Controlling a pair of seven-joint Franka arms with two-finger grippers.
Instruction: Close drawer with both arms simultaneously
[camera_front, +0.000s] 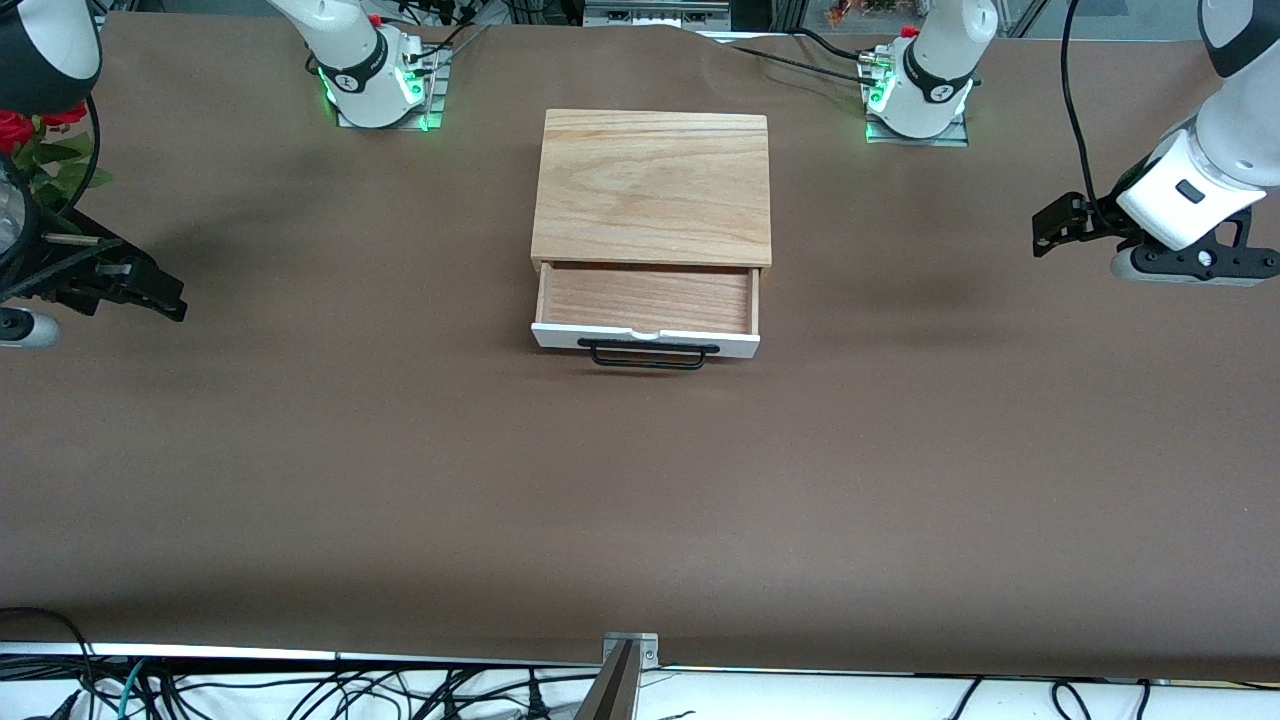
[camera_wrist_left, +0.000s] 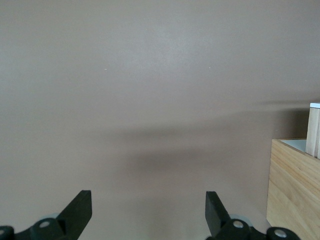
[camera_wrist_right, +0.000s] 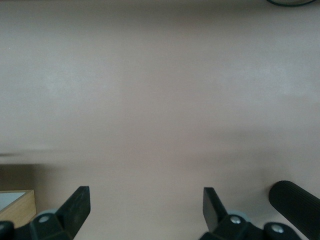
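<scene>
The oak box (camera_front: 650, 185) stands mid-table. Its drawer (camera_front: 645, 298) is pulled out toward the front camera and is empty, with a white front panel (camera_front: 560, 337) and a black bar handle (camera_front: 648, 356). My left gripper (camera_front: 1060, 225) hovers over bare cloth at the left arm's end of the table, well apart from the box. Its fingers are open in the left wrist view (camera_wrist_left: 148, 212), where a corner of the box (camera_wrist_left: 295, 195) shows. My right gripper (camera_front: 145, 288) hovers over the right arm's end, open in the right wrist view (camera_wrist_right: 146, 210).
Brown cloth (camera_front: 640, 500) covers the table. Red flowers (camera_front: 30, 130) sit at the edge by the right arm. A black ribbed cylinder (camera_wrist_right: 297, 205) shows beside the right gripper. Cables lie along the table's front edge (camera_front: 300, 690).
</scene>
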